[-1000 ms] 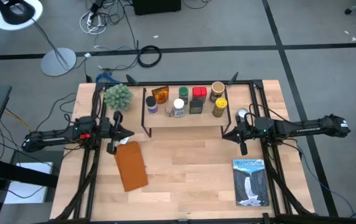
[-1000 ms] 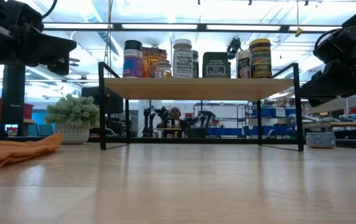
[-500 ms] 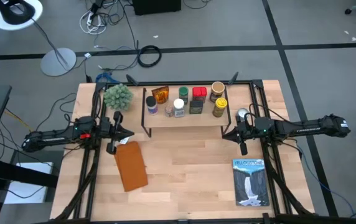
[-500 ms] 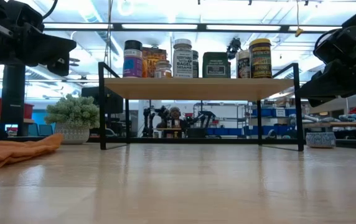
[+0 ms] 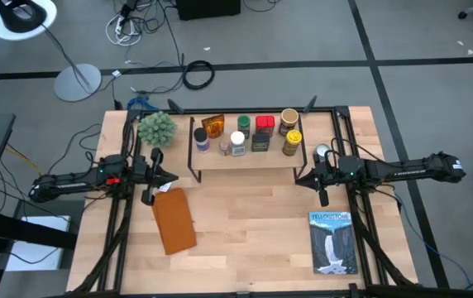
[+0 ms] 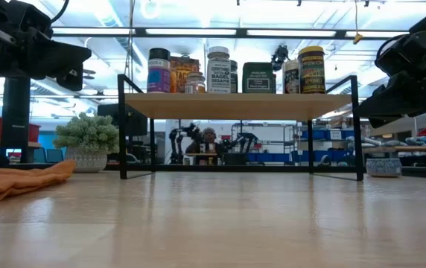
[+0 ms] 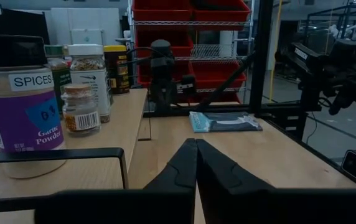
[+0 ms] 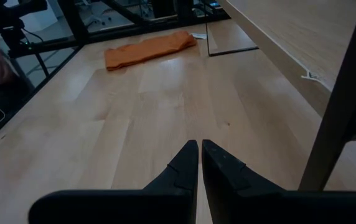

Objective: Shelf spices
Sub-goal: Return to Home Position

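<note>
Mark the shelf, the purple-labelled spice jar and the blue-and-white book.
shelf (image 5: 245, 160), high view, bare front strip of its wooden top board.
purple-labelled spice jar (image 7: 21, 121), left wrist view, middle of its purple label.
blue-and-white book (image 5: 333, 242), high view, centre of its cover.

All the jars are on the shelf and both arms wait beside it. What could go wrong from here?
1. The purple-labelled jar stands at the shelf's left end, close to the left gripper; a sideways swing might knock it off.
2. The right gripper, jaws shut, is near a black shelf leg and could hit it, shaking the spices.
</note>
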